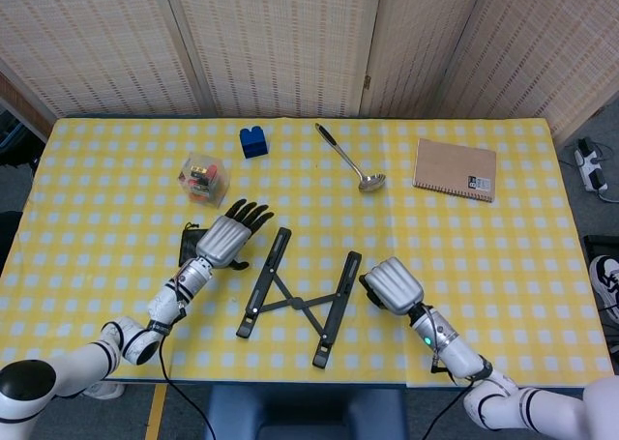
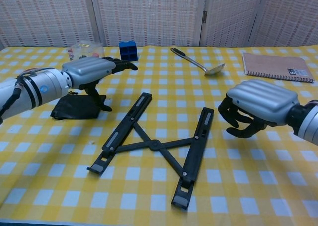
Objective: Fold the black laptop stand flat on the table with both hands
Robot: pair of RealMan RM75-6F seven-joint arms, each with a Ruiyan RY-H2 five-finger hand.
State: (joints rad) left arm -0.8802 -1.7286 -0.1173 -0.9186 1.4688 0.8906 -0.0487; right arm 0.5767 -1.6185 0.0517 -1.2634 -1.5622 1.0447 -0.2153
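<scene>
Black laptop stand (image 1: 298, 298) lies splayed open, X-shaped, at lower centre of the head view on the yellow checked counter (image 1: 503, 266); two long rails joined by crossed links, neither hand touching it.

Left hand (image 1: 230, 237) hovers just left of the upper end of the left rail; fingers (image 2: 121, 63) stretched out and spread, holding nothing; a black pouch (image 2: 79, 107) sits under and behind it.

Right hand (image 1: 391, 283) sits just right of the right rail's upper end; fingers (image 2: 237, 124) curled under the palm, nothing in them.

Risks, as judged:
- uneven push from the two sides; stand would likely slide or spin on the cloth rather than close;
- curled right fingers may catch the rail edge and tip it;
- left hand may drag the pouch along;
- links could jam if the rails close out of parallel.
</scene>
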